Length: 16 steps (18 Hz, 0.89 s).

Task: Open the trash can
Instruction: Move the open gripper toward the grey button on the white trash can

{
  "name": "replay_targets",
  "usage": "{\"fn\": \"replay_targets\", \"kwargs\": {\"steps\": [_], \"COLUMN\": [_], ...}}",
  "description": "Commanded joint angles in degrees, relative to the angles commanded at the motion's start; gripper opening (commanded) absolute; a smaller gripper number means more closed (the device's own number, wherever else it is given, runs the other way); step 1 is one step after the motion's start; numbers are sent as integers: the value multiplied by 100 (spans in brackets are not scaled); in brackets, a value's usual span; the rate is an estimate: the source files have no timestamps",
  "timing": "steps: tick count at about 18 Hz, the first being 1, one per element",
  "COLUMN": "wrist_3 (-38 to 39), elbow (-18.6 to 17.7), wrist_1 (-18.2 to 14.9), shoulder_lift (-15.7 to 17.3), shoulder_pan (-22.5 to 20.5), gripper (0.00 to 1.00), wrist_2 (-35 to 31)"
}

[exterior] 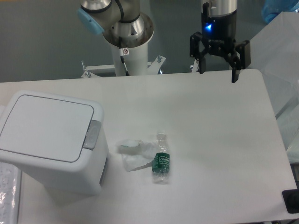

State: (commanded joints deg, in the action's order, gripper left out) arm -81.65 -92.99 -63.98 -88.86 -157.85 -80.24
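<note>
The trash can point(51, 140) is a large boxy white bin at the left of the table. Its flat white lid point(46, 126) lies shut, and a grey push-button latch point(92, 134) sits at the lid's right edge. My gripper point(218, 72) hangs open over the far right part of the table, well away from the bin, with its black fingers point(235, 70) spread and nothing between them.
A small clear plastic bottle point(161, 163) with a green label lies on the white table point(210, 140) right of the bin, next to a crumpled clear wrapper point(133, 151). The arm's base column point(128, 42) stands at the table's far edge. Clear plastic sheeting point(285, 79) hangs along the right side.
</note>
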Motion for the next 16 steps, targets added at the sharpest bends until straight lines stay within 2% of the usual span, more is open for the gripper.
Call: {"fn": "replay_targets", "kwargs": {"steps": [7,12,16], "wrist_3": [421,1852,3212], "elbow": [-17,70,193], "wrist_1": [9,18,474], "shoulder_lift": [-35,-167,-334], "shoulder_pan": [61,412,878], "gripper": [100,100,100], "wrist_2": [96,457,746]}}
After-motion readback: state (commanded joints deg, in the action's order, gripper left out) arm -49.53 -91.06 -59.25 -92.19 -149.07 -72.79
